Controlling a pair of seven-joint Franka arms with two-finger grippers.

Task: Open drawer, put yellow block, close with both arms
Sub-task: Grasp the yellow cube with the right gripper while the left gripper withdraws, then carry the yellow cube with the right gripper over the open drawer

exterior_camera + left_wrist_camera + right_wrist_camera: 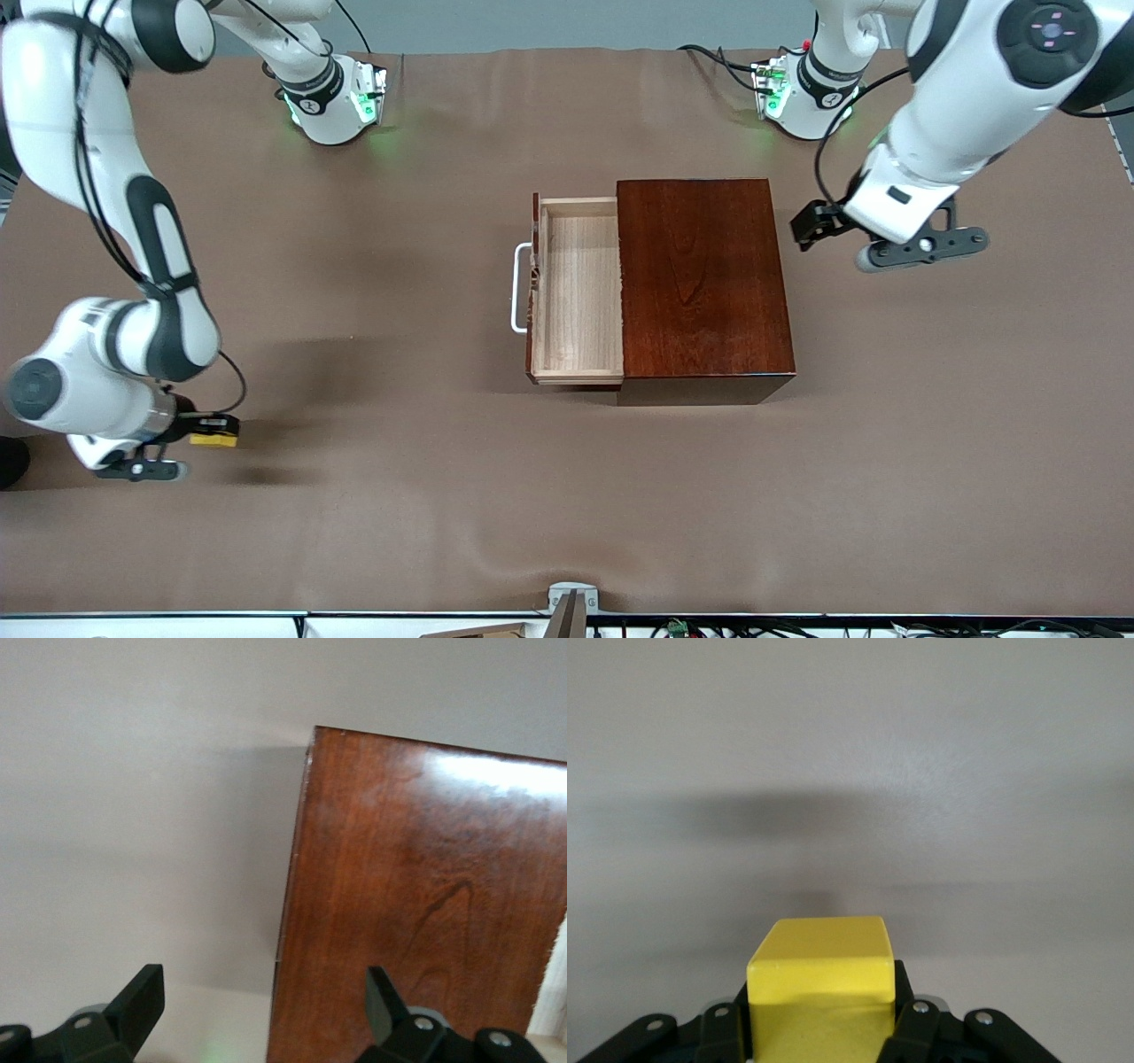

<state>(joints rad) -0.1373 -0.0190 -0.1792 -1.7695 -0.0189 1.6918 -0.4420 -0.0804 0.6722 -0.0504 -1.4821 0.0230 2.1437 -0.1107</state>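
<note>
The yellow block [215, 437] sits between the fingers of my right gripper [213, 431], lifted above the tabletop toward the right arm's end of the table. The right wrist view shows the gripper [821, 1003] shut on the block [821, 974], with a black finger pressed against each side. The drawer [578, 292] stands pulled out of the dark-wood box [700, 283], its pale tray empty and its white handle [517, 288] facing the right arm's end. My left gripper [813, 229] hangs open beside the box's other end, and between its fingers [263, 988] the box's edge [416, 904] shows.
A brown cloth [399, 496] covers the whole table. The two arm bases [337, 102] [802, 93] glow green along the table's edge farthest from the front camera. A small metal bracket [571, 598] sits at the edge nearest that camera.
</note>
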